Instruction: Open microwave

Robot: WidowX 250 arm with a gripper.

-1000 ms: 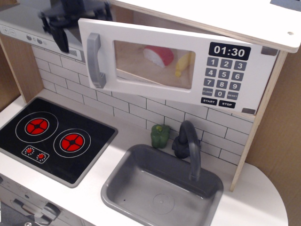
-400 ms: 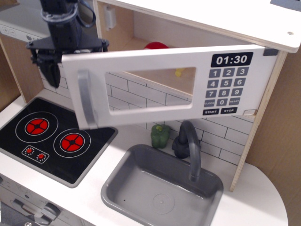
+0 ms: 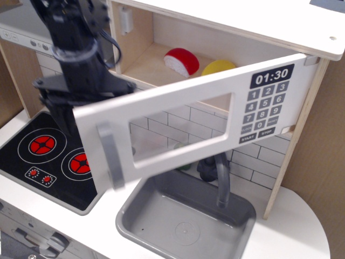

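Microwave door swung out over the counter

The microwave (image 3: 178, 124) door hangs wide open above the sink (image 3: 186, 218), with the faucet (image 3: 220, 178) behind it; two toy foods (image 3: 197, 63) sit inside the cavity, the stove (image 3: 51, 156) lies left, and the gripper (image 3: 75, 102) is behind the door's left edge

"01:30" on the microwave (image 3: 183, 127) door's clock, number keys, "start" and "stop" below

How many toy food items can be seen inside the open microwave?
2: a red-and-white piece at the back of the microwave shelf, and a yellow piece just right of it. The swung-out door may hide more.
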